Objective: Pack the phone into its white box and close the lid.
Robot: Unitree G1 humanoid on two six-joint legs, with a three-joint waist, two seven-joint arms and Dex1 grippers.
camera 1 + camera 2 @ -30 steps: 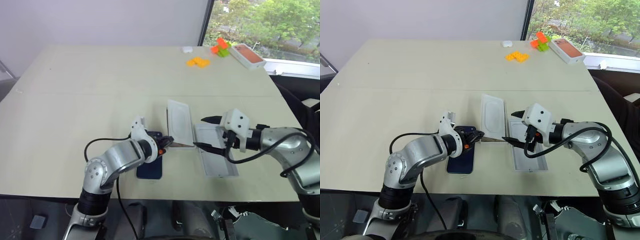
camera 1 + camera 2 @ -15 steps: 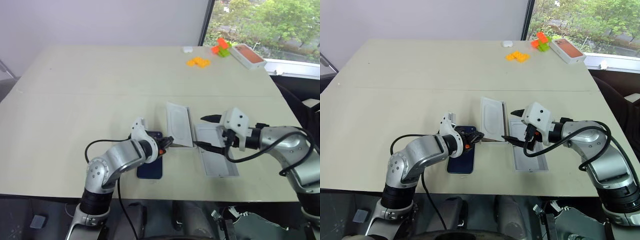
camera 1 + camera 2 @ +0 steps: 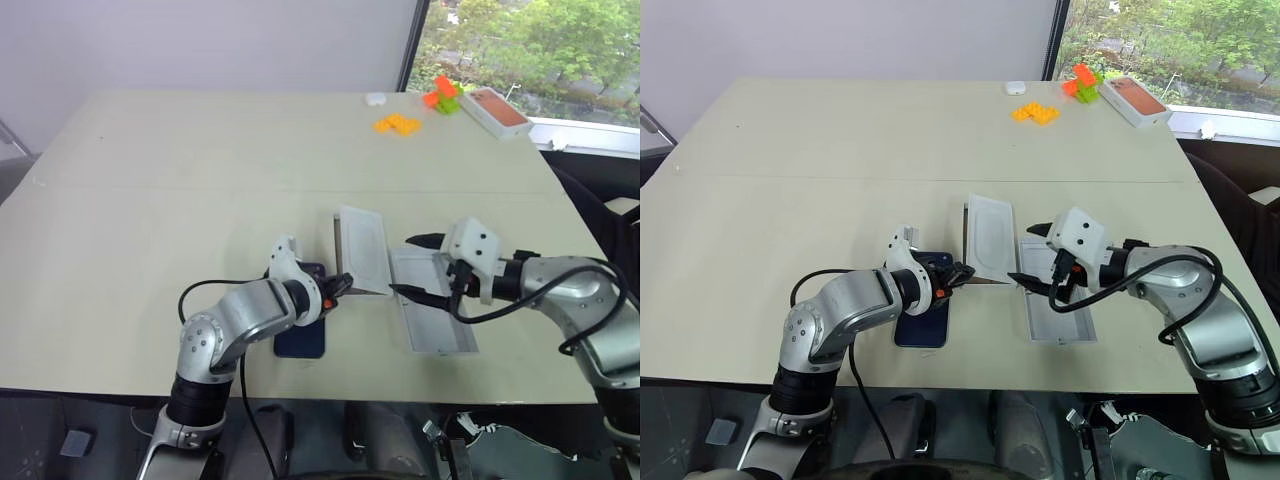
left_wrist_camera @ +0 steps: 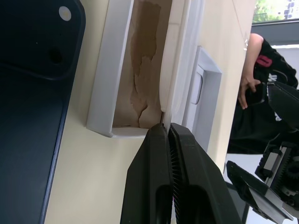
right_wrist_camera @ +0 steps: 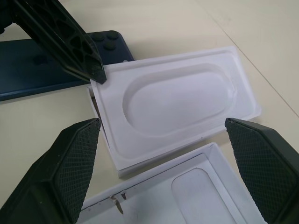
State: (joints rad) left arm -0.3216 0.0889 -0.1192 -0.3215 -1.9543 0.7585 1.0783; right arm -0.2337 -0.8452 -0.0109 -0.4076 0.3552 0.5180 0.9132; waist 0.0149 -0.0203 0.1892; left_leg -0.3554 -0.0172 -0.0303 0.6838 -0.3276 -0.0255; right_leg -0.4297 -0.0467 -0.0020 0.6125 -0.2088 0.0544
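Note:
The dark navy phone (image 3: pixel 300 338) lies flat on the table, partly under my left arm. Just right of it sits the white box (image 4: pixel 103 79), its brownish floor showing. A flat white insert (image 3: pixel 362 250) with an oval recess is held tilted over the box. My left gripper (image 3: pixel 345 283) is shut on the insert's near edge. The lid (image 3: pixel 435 320) lies inside-up to the right of the box. My right gripper (image 3: pixel 398 265) hangs open above the lid's far end, beside the insert, touching nothing.
At the table's far right corner are orange bricks (image 3: pixel 397 124), an orange and green pile (image 3: pixel 440 97), a box with a salmon-orange top (image 3: pixel 495 110) and a small white object (image 3: pixel 375 98). The table's front edge runs close below the phone and lid.
The insert's tilt has shifted a little in the left gripper's pinch. Both hands stay where they were.

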